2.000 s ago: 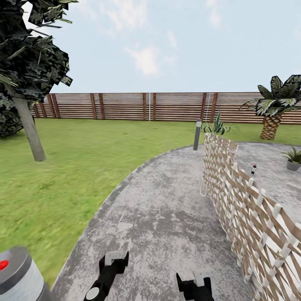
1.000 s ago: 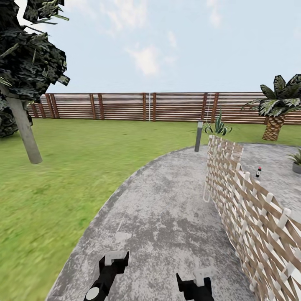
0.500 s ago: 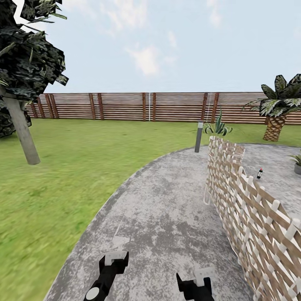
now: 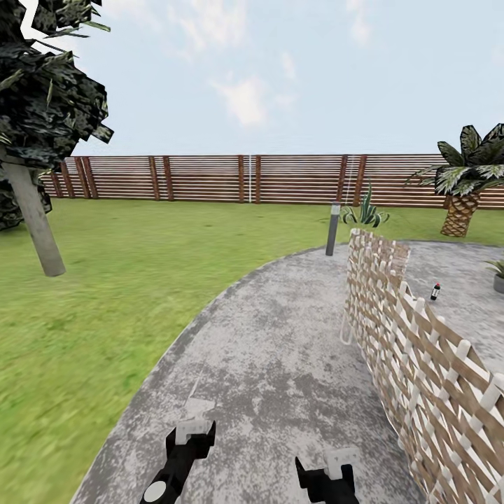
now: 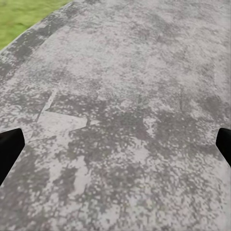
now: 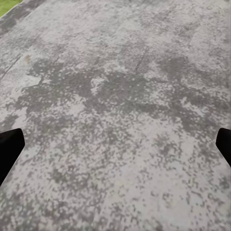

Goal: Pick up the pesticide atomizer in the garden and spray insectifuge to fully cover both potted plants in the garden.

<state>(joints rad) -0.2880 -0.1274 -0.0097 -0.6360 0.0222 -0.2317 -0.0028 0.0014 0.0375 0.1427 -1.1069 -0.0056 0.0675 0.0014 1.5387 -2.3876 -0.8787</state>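
The left black gripper [image 4: 189, 437] and the right black gripper [image 4: 334, 467] hang low over the round mottled-grey paved patio [image 4: 280, 336], both spread wide with nothing between the fingers. The small black pesticide atomizer [image 4: 435, 291] stands far off on the paving beyond the woven wicker seat back [image 4: 413, 350]. One grey-potted plant [image 4: 498, 276] is cut off at the picture's edge, near the scaly-trunked palm [image 4: 465, 182].

A brown wicker seat [image 4: 420, 350] stands at the right on the paving. A grey bollard lamp [image 4: 332, 228] stands beside a spiky plant [image 4: 364, 210]. A palm [image 4: 465, 182] and a dark tree [image 4: 35, 140] stand on the grass
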